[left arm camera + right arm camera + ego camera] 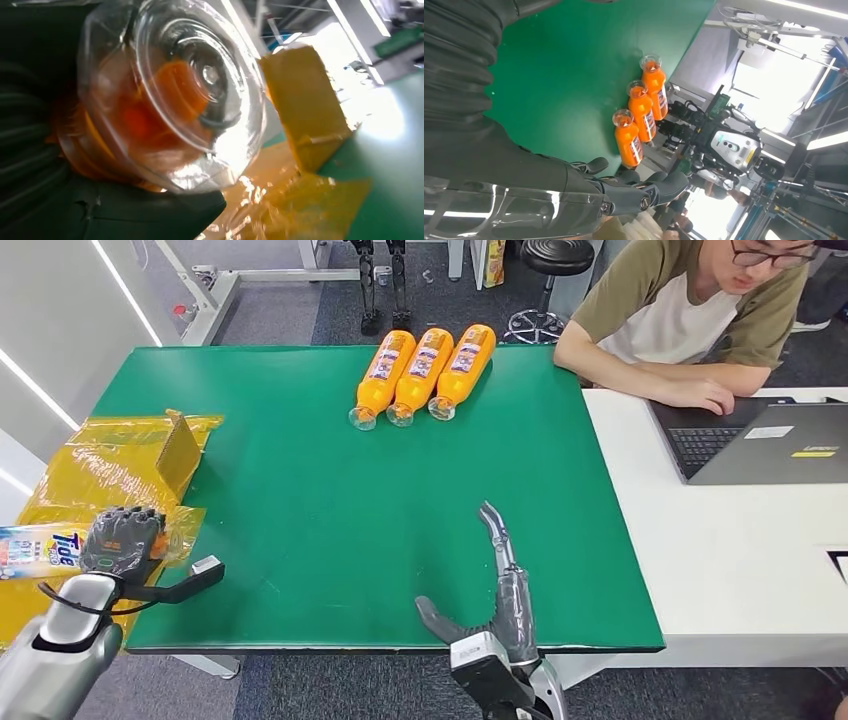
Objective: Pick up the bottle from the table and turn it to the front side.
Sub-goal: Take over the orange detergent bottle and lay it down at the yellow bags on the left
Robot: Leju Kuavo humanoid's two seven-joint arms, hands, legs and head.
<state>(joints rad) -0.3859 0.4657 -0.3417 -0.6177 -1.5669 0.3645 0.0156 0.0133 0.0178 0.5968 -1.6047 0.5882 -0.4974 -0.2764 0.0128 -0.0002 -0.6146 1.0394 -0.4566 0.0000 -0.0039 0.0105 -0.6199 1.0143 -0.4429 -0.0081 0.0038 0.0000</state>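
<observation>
Nearest the head camera, the right hand [497,585] reaches in over the near edge of the green table [330,510], released and holding nothing, fingers stretched out toward the far side and thumb spread to the left. In the right wrist view the same hand [624,192] has its dark fingers extended and apart.

Off the table's near left corner, the left hand [122,540] grips a bottle [38,552] lying sideways, its Tide label facing up and its body pointing away from the table. The left wrist view looks straight at the bottle's clear cap [172,92], orange showing through it, with the thumb [150,212] wrapped beneath.

Yellow plastic wrapping [95,475] lies beyond that hand, over the table's left edge, with a cardboard piece [180,452] standing on it.

Three orange bottles [425,368] lie side by side and touching at the far edge, clear caps toward the robot.

Past the far right corner, a person [690,310] leans on a white table [740,540] beside an open laptop [760,440].
</observation>
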